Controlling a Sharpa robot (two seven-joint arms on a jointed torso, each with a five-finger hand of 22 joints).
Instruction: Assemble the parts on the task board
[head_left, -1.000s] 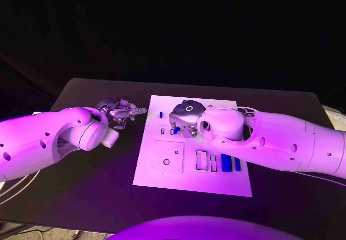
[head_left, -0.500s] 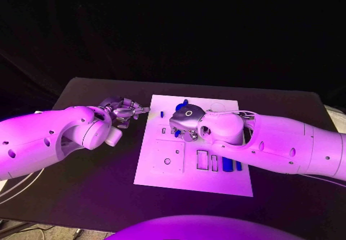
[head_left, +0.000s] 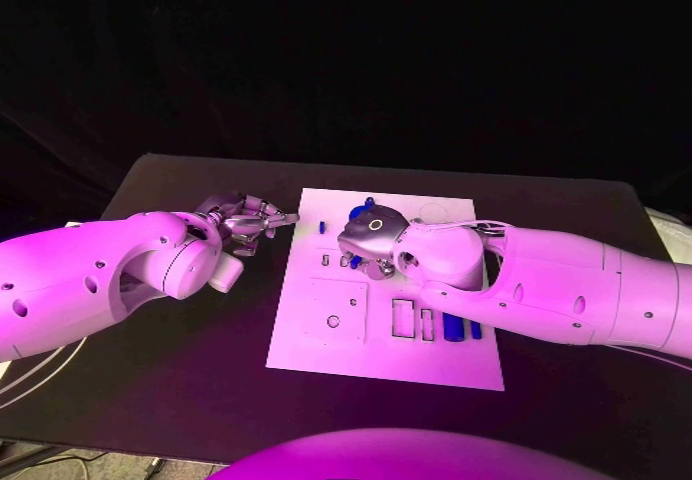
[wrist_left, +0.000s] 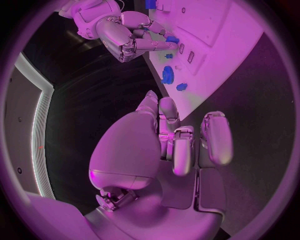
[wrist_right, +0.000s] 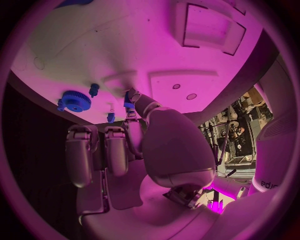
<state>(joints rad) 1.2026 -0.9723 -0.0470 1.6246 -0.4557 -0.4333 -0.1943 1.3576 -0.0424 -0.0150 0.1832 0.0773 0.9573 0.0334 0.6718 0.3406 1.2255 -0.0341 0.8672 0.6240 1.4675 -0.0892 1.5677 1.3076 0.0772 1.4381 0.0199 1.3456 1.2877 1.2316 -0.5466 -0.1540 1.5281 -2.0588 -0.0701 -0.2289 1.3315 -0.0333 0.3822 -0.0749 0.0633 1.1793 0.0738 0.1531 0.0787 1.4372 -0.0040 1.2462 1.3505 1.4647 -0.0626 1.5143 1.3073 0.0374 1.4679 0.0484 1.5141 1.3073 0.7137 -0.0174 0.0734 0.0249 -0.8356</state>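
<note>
Board (head_left: 325, 345) lies mid-bench (head_left: 173, 390), white, w/ blue parts on it.

Left to right: left hand (head_left: 248, 222) hovers over bare bench just off board's left edge; fingers (wrist_left: 214, 137) curled in, nothing in them as far as wrist view shows. Just right of it, a small blue part (head_left: 320, 228) near board's far-left corner. Square recessed plate (head_left: 335, 312) w/ a hole sits on board's near-left area, no part in it. Mid-board, right hand (head_left: 372, 240) is down over the board; its fingers (wrist_right: 133, 97) reach to a small blue part (wrist_right: 128, 101) at a slot, looks pinched, though contact is too small to be sure. Blue gear (wrist_right: 74, 101) stands just beside, near board's far edge, w/ a small blue peg (wrist_right: 94, 90) next to it. Nearer the robot, rectangular slots (head_left: 408, 318); long blue bars (head_left: 454, 325) lie beside them, partly under right arm.

Progress, as a judgement: early to mid. Gear lies loose; bars not yet in slots, plate hole open, several small parts loose. Step in hand appears to be seating the small part mid-board.
</note>
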